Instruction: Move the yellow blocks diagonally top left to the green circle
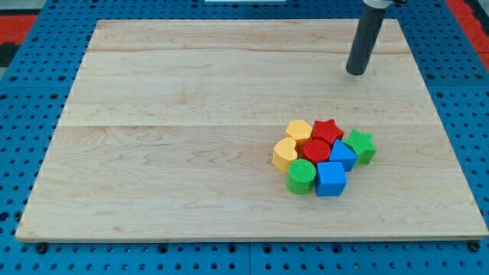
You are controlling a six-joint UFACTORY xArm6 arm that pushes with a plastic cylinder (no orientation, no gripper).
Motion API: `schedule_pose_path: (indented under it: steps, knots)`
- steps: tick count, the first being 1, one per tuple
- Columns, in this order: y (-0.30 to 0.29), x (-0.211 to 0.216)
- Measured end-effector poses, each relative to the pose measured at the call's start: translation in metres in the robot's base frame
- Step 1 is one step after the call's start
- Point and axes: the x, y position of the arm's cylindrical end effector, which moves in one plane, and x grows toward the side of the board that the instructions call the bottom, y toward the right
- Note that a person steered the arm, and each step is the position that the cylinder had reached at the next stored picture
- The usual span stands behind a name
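While my tip hovers apart, touching nothing: two yellow, two red, two blue, two green.

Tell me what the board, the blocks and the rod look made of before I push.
The board: pale wood, visible grain and plank seams, smooth matte finish. The blocks, such as the yellow pair and the green circle: probably plastic, solid saturated colour, ridged tops suggesting 3D printing. The rod ending in my tip, well above the cluster: dark, matte; metal or plastic, unclear.

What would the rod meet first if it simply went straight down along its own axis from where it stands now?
Only the wooden board itself: my tip stands at the surface near the view's top right, with bare wood around it. The cluster, nearest the red star and green star, lies well toward the view's bottom.
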Motion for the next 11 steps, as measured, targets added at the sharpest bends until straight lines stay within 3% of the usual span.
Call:
schedule_pose_path:
  steps: [2,4,6,10,11]
  knots:
    - [-0.035,0.008]
    - [-0.117,0.073]
    - [-0.093,0.149]
    - [-0.091,0.195]
    - [-0.131,0.196]
